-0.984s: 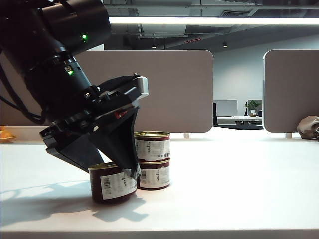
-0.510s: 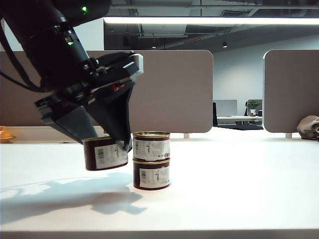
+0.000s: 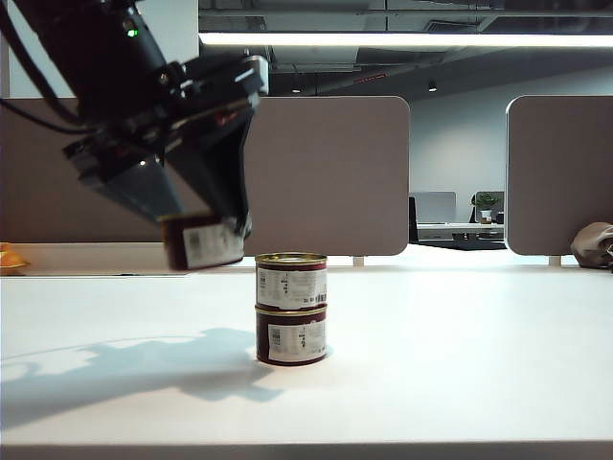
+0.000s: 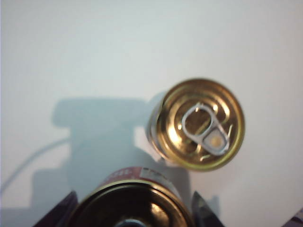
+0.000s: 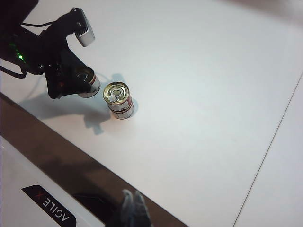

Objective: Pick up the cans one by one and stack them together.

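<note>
Exterior view: left gripper [image 3: 206, 225] clamps the third can [image 3: 202, 241] in midair, beside the stack's top.
Stack [image 3: 291, 309]: two cans, mid-tabletop [image 3: 460, 364], awaiting it.
Right gripper [image 5: 131, 204]: shut, empty, parked near the tabletop's edge.

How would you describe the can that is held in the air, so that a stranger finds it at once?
On the white table stands a stack of two cans. Up and to its left, the left gripper holds the third can, clear of the table. It alone rests on nothing.
</note>
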